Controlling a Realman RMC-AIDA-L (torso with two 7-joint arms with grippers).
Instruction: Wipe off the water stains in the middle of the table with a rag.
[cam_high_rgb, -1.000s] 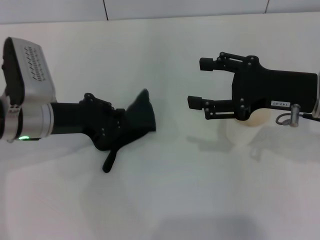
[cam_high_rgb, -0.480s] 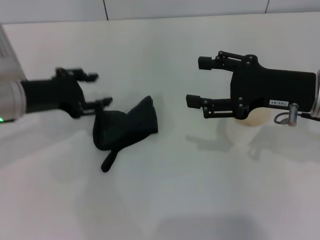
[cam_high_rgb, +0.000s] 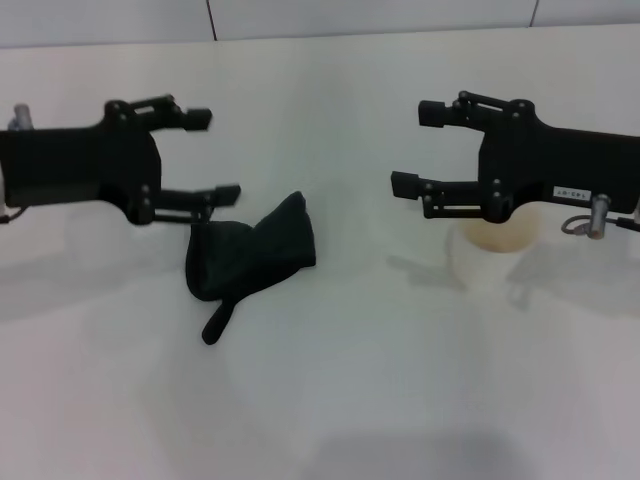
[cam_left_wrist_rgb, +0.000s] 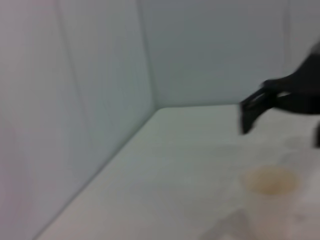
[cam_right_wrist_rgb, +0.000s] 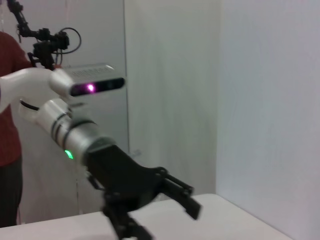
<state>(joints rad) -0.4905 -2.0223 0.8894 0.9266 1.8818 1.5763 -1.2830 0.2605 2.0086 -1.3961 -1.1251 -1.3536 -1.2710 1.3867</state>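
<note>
Left gripper has opened and risen, leaving the rag
Both jaws wide open, empty; right gripper idle; rag limp on desk centre-left; pinch its bunched middle.

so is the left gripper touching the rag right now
No. In the head view the open left gripper has its lower fingertip right at the rag's top edge, but it hangs well above the rag.

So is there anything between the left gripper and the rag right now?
Nothing visible. The left gripper hangs open just beside and behind the rag, which lies crumpled on the table well below it. The plastic cup stands off under the right gripper, well clear.
</note>
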